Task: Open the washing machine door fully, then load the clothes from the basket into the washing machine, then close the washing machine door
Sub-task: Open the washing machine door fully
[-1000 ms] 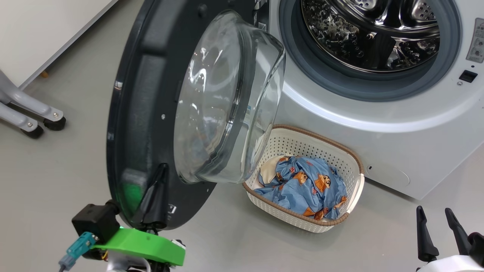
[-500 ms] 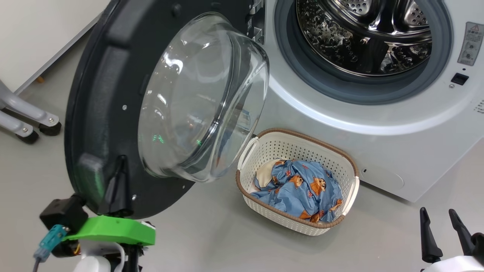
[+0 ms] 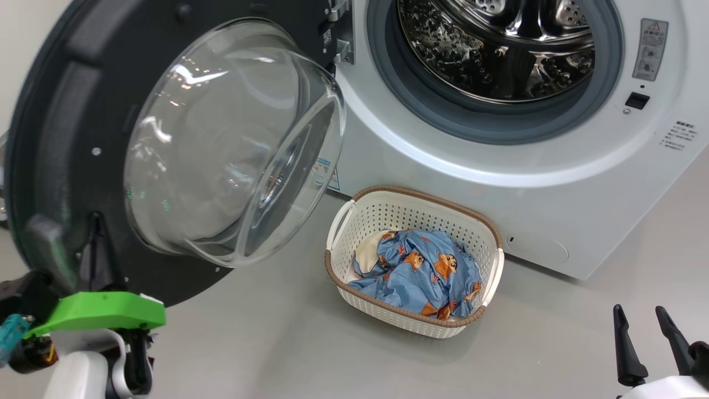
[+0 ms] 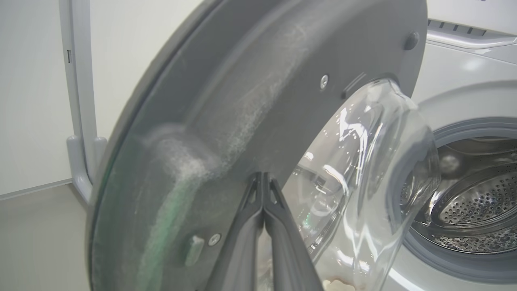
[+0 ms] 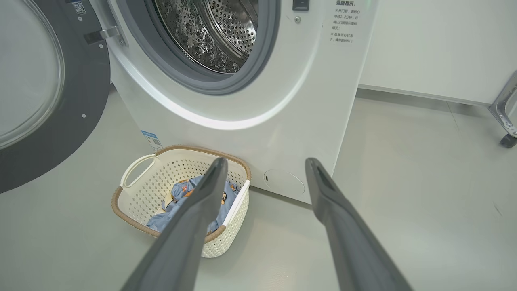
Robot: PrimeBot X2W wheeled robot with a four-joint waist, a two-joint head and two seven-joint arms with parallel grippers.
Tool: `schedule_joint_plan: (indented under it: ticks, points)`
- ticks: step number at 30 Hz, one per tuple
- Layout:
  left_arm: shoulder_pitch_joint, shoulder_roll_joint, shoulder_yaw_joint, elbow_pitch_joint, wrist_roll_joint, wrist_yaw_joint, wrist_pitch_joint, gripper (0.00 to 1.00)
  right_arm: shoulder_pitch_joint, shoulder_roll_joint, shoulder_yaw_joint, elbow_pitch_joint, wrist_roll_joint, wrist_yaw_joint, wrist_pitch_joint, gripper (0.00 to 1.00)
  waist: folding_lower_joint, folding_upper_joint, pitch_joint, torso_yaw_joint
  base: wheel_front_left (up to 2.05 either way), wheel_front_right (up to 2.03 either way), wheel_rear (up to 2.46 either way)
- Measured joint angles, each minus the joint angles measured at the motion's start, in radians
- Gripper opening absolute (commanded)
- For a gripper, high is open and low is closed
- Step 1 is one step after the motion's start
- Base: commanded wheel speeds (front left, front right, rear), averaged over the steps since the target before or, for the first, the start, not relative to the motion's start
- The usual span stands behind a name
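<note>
Left wrist view: left pincer (image 4: 263, 178), closed, touches the washing machine door (image 4: 250, 81).

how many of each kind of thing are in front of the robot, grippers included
washing machine: 1
washing machine door: 1
basket: 1
heap of clothes: 1
grippers: 2 (left gripper shut, right gripper open)
total: 6

Black-rimmed door (image 3: 50, 111), white washing machine (image 3: 554, 221); cream basket (image 3: 410, 219) (brown rim), blue orange-figured clothes (image 3: 426, 271)
</note>
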Motion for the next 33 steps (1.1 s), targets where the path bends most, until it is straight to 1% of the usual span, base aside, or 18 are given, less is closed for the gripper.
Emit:
schedule_joint_plan:
  ticks: [12, 15, 20, 23, 29, 33]
  points:
    - [-0.119, 0.03, 0.104, 0.145, 0.0, 0.006, -0.026, 0.0, -0.002, -0.02, -0.007, -0.014, 0.0, 0.0, 0.0, 1.0, 0.0, 0.0, 0.058, -0.042, 0.0, 0.0, 0.0]
    - [-0.151, 0.043, 0.109, 0.188, 0.019, 0.008, -0.027, 0.0, -0.003, -0.019, -0.011, -0.015, 0.0, 0.0, 0.0, 1.0, 0.0, 0.0, 0.072, -0.048, 0.0, 0.0, 0.0]
    - [-0.205, 0.046, 0.129, 0.264, 0.021, 0.008, -0.03, 0.0, -0.007, -0.016, -0.007, -0.014, 0.0, 0.0, 0.0, 1.0, 0.0, 0.0, 0.082, -0.051, 0.0, 0.0, 0.0]
    - [-0.229, 0.063, 0.135, 0.31, 0.038, 0.008, -0.031, 0.0, -0.017, -0.012, 0.0, -0.014, 0.0, 0.0, 0.0, 1.0, 0.0, 0.0, 0.086, -0.052, 0.0, 0.0, 0.0]
    - [-0.271, 0.069, 0.159, 0.398, 0.043, 0.008, -0.036, 0.0, -0.032, -0.01, 0.01, -0.013, 0.0, 0.0, 0.0, 1.0, 0.0, 0.0, 0.09, -0.06, 0.0, 0.0, 0.0]
    - [-0.288, 0.078, 0.165, 0.426, 0.047, 0.008, -0.036, 0.0, -0.037, -0.01, 0.01, -0.011, 0.0, 0.0, 0.0, 1.0, 0.0, 0.0, 0.091, -0.065, 0.0, 0.0, 0.0]
